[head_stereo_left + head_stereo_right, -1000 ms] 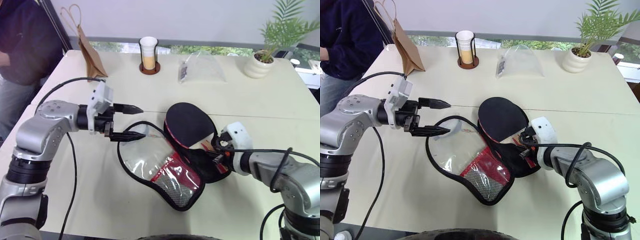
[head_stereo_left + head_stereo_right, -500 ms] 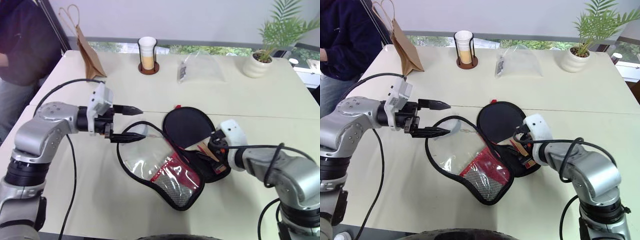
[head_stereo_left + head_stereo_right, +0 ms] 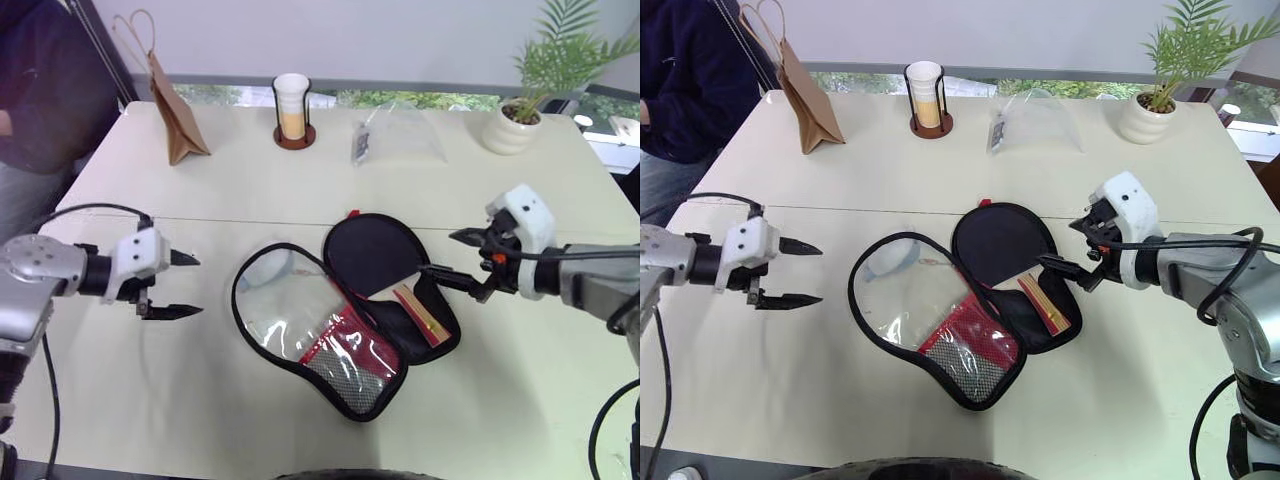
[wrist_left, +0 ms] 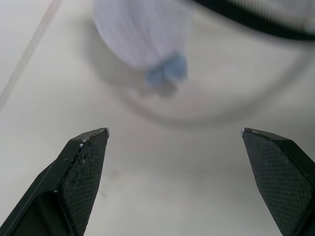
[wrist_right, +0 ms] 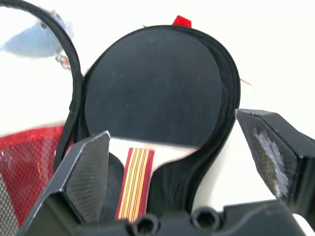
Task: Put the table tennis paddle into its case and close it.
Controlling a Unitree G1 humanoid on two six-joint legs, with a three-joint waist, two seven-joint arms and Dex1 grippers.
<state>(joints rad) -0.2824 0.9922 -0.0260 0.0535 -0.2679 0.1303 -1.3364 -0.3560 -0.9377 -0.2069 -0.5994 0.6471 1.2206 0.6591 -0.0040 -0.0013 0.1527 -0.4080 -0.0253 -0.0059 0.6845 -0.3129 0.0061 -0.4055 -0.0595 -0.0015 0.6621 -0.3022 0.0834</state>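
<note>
The table tennis paddle (image 3: 378,252) lies flat in the right half of the open case (image 3: 400,330), black blade away from me, tan-and-red handle (image 3: 422,312) pointing toward the near right. The case's lid (image 3: 320,335), with its clear window, red panel and mesh pocket, is folded out flat to the left. My right gripper (image 3: 452,253) hovers open just right of the case, a little above the table, with nothing between its fingers; in its wrist view the paddle (image 5: 153,91) lies ahead of it. My left gripper (image 3: 188,285) stands open and empty well left of the case.
On the far side of the table (image 3: 250,190) stand a brown paper bag (image 3: 172,110), a cup in a holder (image 3: 292,110), a clear plastic pouch (image 3: 395,135) and a potted plant (image 3: 520,120). A grey-blue fuzzy lump (image 4: 145,37) lies by the lid's far edge. A person (image 3: 40,90) stands at far left.
My right gripper has let go of the paddle's handle, opened, and lifted up and to the right. The paddle now lies settled in the case. My left gripper has drawn back left and lower, away from the lid.
</note>
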